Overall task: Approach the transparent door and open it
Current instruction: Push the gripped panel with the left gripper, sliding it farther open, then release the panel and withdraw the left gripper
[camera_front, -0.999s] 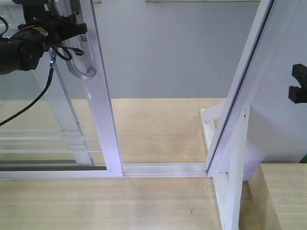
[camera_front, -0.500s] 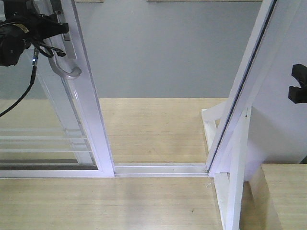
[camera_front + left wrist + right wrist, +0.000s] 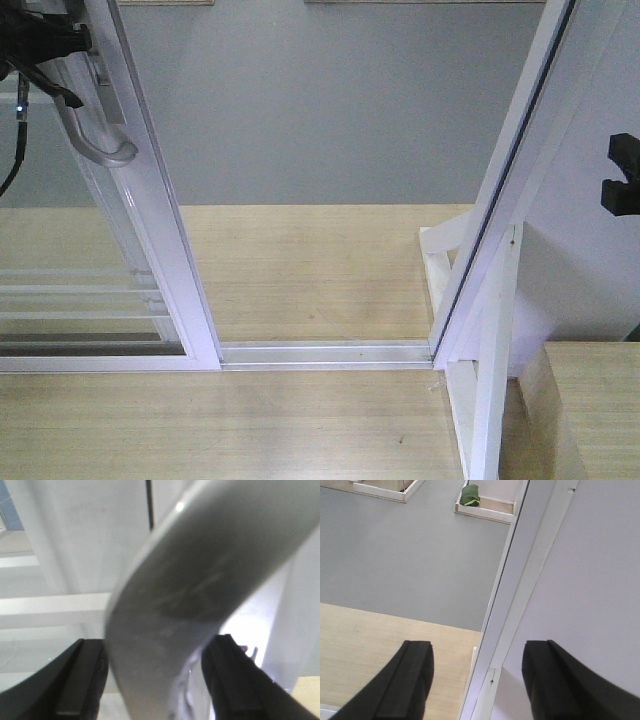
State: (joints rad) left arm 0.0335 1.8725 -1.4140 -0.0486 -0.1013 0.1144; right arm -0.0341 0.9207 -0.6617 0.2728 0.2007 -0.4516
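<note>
At the handle (image 3: 98,140) of the transparent door (image 3: 150,230): left gripper (image 3: 155,680) straddling it, jaws opening; release step, next withdrawing from the handle.

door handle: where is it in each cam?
Front: handle upper left, on the transparent door.
Left wrist: handle fills the centre, between the left end effector fingers.
Right wrist: not in view.
Shared landmark: the door's white frame.
</note>
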